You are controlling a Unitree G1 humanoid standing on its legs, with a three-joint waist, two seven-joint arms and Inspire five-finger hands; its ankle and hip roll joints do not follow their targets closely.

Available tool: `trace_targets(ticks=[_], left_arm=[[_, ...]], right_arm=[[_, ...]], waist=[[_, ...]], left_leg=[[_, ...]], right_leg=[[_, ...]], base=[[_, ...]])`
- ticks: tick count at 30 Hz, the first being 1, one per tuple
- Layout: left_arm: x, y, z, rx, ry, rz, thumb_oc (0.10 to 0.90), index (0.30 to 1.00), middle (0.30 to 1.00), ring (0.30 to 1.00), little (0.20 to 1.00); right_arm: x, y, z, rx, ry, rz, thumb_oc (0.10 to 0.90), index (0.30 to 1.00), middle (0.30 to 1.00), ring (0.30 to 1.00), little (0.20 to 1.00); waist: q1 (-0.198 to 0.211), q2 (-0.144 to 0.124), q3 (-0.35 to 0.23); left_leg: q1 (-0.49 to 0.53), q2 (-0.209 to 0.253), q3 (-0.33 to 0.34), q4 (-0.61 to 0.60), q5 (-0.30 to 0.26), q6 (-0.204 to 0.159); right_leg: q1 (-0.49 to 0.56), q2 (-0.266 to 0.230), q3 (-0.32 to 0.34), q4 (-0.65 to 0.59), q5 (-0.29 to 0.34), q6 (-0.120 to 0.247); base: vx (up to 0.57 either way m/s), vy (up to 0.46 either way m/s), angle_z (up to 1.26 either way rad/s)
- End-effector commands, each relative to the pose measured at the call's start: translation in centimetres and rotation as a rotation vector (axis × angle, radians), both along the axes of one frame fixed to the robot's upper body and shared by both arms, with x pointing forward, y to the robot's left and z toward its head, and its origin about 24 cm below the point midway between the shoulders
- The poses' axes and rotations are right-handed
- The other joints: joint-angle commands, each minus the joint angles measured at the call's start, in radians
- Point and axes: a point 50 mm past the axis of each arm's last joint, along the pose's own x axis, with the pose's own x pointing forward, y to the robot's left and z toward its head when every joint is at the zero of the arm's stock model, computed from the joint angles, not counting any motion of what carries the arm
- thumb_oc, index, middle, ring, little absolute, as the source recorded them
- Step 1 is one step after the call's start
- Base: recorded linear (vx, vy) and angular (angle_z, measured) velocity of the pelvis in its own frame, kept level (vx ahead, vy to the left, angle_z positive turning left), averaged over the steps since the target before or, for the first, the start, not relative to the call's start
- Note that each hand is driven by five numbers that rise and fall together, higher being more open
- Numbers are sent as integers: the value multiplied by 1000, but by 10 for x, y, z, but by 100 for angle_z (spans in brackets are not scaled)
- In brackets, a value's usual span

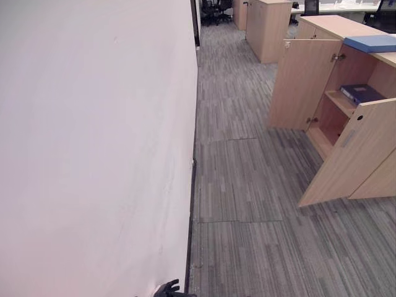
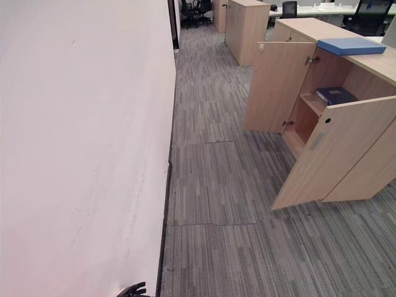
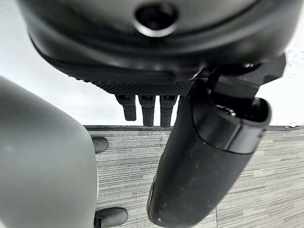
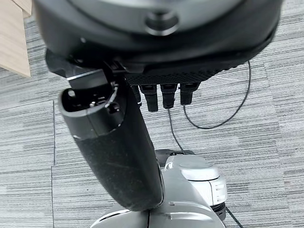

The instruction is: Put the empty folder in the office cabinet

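A light blue folder (image 1: 371,43) lies flat on top of the wooden office cabinet (image 1: 322,28) at the right. Both cabinet doors stand open, and a dark blue folder (image 1: 362,93) lies on the inner shelf. My left hand (image 1: 167,289) hangs low by the wall, far from the cabinet. In the left wrist view my left hand (image 3: 204,161) has straight fingers and holds nothing. In the right wrist view my right hand (image 4: 114,147) is likewise relaxed and empty above the carpet.
A long white wall (image 1: 93,154) runs along the left. The near cabinet door (image 1: 352,154) juts into the grey carpet aisle. A second wooden cabinet (image 1: 267,28) and office chairs (image 1: 213,9) stand farther down the aisle.
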Motion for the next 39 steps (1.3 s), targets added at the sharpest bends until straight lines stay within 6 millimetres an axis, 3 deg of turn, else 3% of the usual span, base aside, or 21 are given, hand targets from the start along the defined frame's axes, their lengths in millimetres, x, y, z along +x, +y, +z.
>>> trace_targets(ticks=[1,5,8,12,13,17,20,23,25,26,27,28,29,30,32,33,34,35,36,37,39], left_arm=[[-14,52,4,148,60,40,800,900,900,900,900],[-9,54,6,147,43,67,800,900,900,900,900],[-11,52,5,141,42,88,800,900,900,900,900],[-19,53,4,133,62,116,800,900,900,900,900],[-28,53,2,132,82,126,800,900,900,900,900],[-39,54,1,134,114,137,800,900,900,900,900],[-52,54,0,132,154,153,800,900,900,900,900],[-49,58,1,141,143,145,800,900,900,900,900],[-45,60,2,146,127,139,800,900,900,900,900],[-35,63,4,154,95,127,800,900,900,900,900],[-32,64,4,157,84,128,800,900,900,900,900],[-27,65,6,164,71,119,800,900,900,900,900],[-25,66,6,167,64,114,800,900,900,900,900],[-22,66,7,174,58,103,800,900,900,900,900],[-21,66,7,177,53,109,800,900,900,900,900],[-21,66,7,177,53,109,800,900,900,900,900],[-27,64,6,175,72,107,800,900,900,900,900],[-28,65,5,184,76,117,800,900,900,900,900],[-26,67,6,193,69,130,800,900,900,900,900],[-27,68,6,192,75,144,800,900,900,900,900],[-28,68,6,191,82,145,800,900,900,900,900]], right_arm=[[20,5,0,3,3,81,800,900,900,900,900],[22,6,0,4,11,127,800,900,900,900,900],[26,1,2,-20,11,154,800,900,900,900,900],[32,-1,4,-30,-3,183,800,900,900,900,900],[39,-2,6,-46,-14,231,800,900,900,900,900],[40,-1,6,-47,-9,242,800,900,900,900,900],[31,3,3,-27,16,227,800,900,900,900,900],[24,5,1,-14,36,214,800,900,900,900,900],[22,6,0,-8,43,209,800,900,900,900,900],[23,5,1,-8,33,199,800,900,900,900,900],[26,4,1,-11,23,196,800,900,900,900,900],[37,1,4,-27,-19,196,800,900,900,900,900],[43,0,6,-36,-43,195,800,900,900,900,900],[55,3,8,-49,-88,207,800,900,900,900,900],[74,6,14,-60,-173,189,800,900,900,900,900],[74,6,14,-60,-173,189,800,900,900,900,900],[82,7,16,-59,-211,175,800,900,900,900,900],[89,11,18,-51,-246,154,800,900,900,900,900],[91,12,19,-47,-258,141,800,900,900,900,900],[88,11,18,-43,-249,128,800,900,900,900,900],[83,10,16,-43,-235,118,800,900,900,900,900]], waist=[[-4,-62,26],[12,-107,72],[42,-112,107],[68,-104,99],[94,-74,102],[125,-51,103],[137,-25,60],[140,-35,13],[140,-42,-7],[146,-44,-25],[149,-36,-25],[141,-24,-8],[135,-11,0],[123,14,27],[91,44,80],[90,44,81],[72,44,103],[46,25,131],[31,8,139],[17,-7,133],[12,-18,124]], left_leg=[[-33,-94,-19,39,-95,22],[-165,-70,11,353,-158,-12],[-301,-77,-14,452,-119,6],[-356,-114,-57,348,-46,9],[-417,-111,-79,173,62,-9],[-438,-101,-76,9,123,-23],[-408,-84,-79,-8,190,-30],[-371,-102,-51,-5,195,-5],[-353,-126,-38,5,164,16],[-311,-166,-21,4,119,47],[-289,-172,-18,1,101,57],[-228,-196,-16,-7,69,84],[-199,-198,-15,-8,53,90],[-141,-200,-15,-8,15,104],[-77,-174,-25,-8,-11,96],[-76,-174,-25,-8,-11,96],[-51,-164,-23,-8,-26,84],[-14,-158,-28,-8,-52,64],[11,-159,-33,-8,-74,52],[47,-156,-48,-8,-107,39],[66,-158,-61,-8,-127,36]], right_leg=[[-45,39,26,109,-108,38],[-30,25,13,132,-134,13],[-2,23,7,125,-143,3],[21,36,17,122,-158,0],[64,68,39,114,-189,-8],[140,89,95,102,-222,-14],[182,91,134,87,-252,-8],[189,37,129,106,-262,25],[173,0,127,162,-240,53],[131,-54,113,299,-176,99],[83,-76,98,395,-127,116],[6,-133,43,598,23,134],[-33,-148,12,669,63,120],[-100,-220,-88,769,76,105],[-194,-222,-171,630,-34,75],[-192,-222,-171,629,-34,75],[-233,-204,-171,460,-17,86],[-286,-169,-127,208,61,119],[-314,-141,-94,81,102,138],[-349,-122,-80,1,136,156],[-341,-116,-70,1,136,154]], base=[[7,-186,3],[-8,-196,15],[62,-121,23],[196,-16,3],[269,3,-14],[337,47,-17],[504,198,-57],[485,273,-79],[409,282,-25],[404,343,-9],[450,455,-30],[265,340,-39],[337,461,9],[305,325,46],[305,136,10],[237,-70,-42],[331,-199,-24],[499,-290,-19],[680,-395,-65],[469,-256,-84],[361,-205,-32]])
